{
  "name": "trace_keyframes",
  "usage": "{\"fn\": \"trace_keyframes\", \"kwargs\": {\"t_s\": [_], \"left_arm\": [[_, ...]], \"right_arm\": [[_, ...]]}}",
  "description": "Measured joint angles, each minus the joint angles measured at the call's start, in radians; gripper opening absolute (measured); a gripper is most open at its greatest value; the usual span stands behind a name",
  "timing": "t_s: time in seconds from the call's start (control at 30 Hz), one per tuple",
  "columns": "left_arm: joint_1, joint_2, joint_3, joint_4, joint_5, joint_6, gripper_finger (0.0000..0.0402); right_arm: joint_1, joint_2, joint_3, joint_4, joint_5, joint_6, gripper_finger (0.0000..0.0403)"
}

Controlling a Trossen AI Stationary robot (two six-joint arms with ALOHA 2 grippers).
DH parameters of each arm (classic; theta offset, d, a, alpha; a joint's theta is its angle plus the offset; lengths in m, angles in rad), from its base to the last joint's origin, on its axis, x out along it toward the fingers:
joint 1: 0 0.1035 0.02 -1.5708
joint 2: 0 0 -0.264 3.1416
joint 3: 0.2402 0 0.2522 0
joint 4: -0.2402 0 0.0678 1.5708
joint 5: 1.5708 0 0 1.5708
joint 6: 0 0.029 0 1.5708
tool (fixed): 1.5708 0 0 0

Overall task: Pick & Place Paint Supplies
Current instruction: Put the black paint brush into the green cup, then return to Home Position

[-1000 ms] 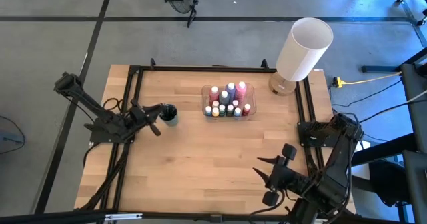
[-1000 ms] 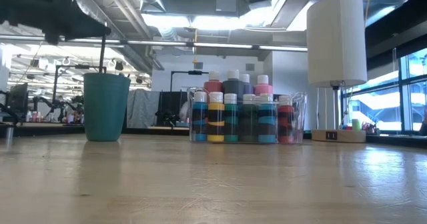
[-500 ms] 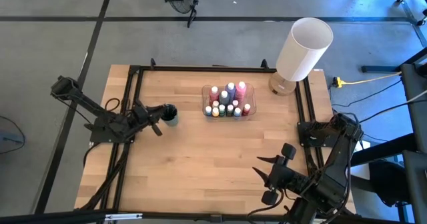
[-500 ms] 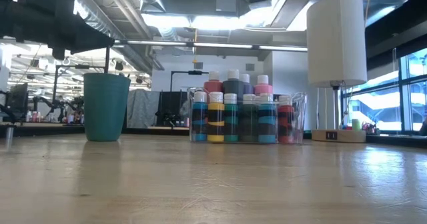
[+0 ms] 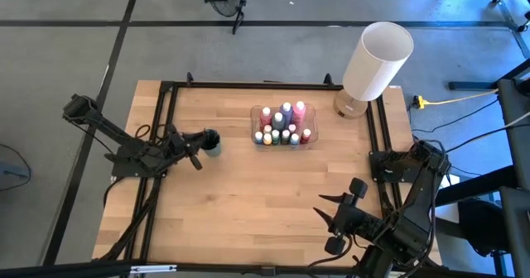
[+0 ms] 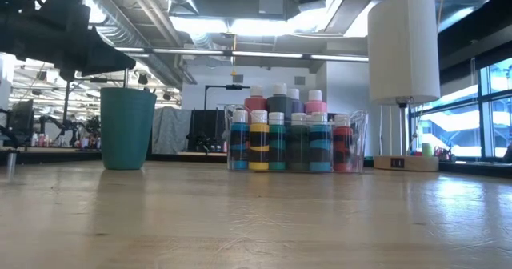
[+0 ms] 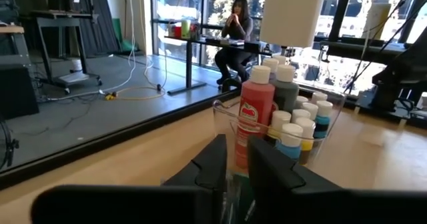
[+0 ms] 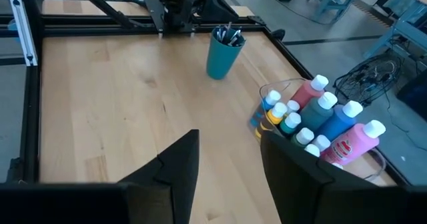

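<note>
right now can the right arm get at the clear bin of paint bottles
Probably yes. The right tool sits open near the table's front edge, and only bare wood lies between it and the clear bin. The left tool is off at the teal cup.

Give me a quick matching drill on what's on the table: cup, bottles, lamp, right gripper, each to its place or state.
Things:
1. cup
2. bottles
3. lamp
4. right gripper

Places or states:
A. packed in a clear bin mid-table
B. at the table's far right corner
C. teal, holds brushes, beside the left gripper
D. open, empty, over the table's near right part

Pairs: 1-C, 2-A, 3-B, 4-D
</note>
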Motion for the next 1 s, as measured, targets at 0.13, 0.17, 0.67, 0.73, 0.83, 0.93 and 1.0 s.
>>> {"fn": "trace_keyframes", "kwargs": {"t_s": [0.13, 0.17, 0.67, 0.73, 0.83, 0.93, 1.0], "left_arm": [[0.000, 0.000, 0.000, 0.000, 0.000, -0.028, 0.0086], [0.000, 0.000, 0.000, 0.000, 0.000, -0.031, 0.0096], [0.000, 0.000, 0.000, 0.116, 0.022, 0.050, 0.0215], [0.000, 0.000, 0.000, 0.141, 0.082, 0.100, 0.0212], [0.000, 0.000, 0.000, 0.142, 0.180, 0.165, 0.0198], [0.000, 0.000, 0.000, 0.121, 0.225, 0.175, 0.0177], [0.000, -0.003, 0.000, 0.110, 0.266, 0.170, 0.0161]], "right_arm": [[0.000, 0.000, 0.000, 0.000, 0.000, 0.026, 0.0163], [0.000, 0.000, 0.000, 0.000, 0.000, 0.030, 0.0163], [-0.007, 0.001, 0.000, 0.054, -0.027, -0.128, 0.0163], [-0.017, 0.001, 0.000, 0.070, -0.027, -0.138, 0.0163], [-0.033, 0.001, 0.000, 0.076, -0.033, -0.159, 0.0163], [-0.045, 0.001, 0.000, 0.079, -0.067, -0.208, 0.0163], [-0.058, 0.001, 0.000, 0.080, -0.073, -0.205, 0.0159]]}}
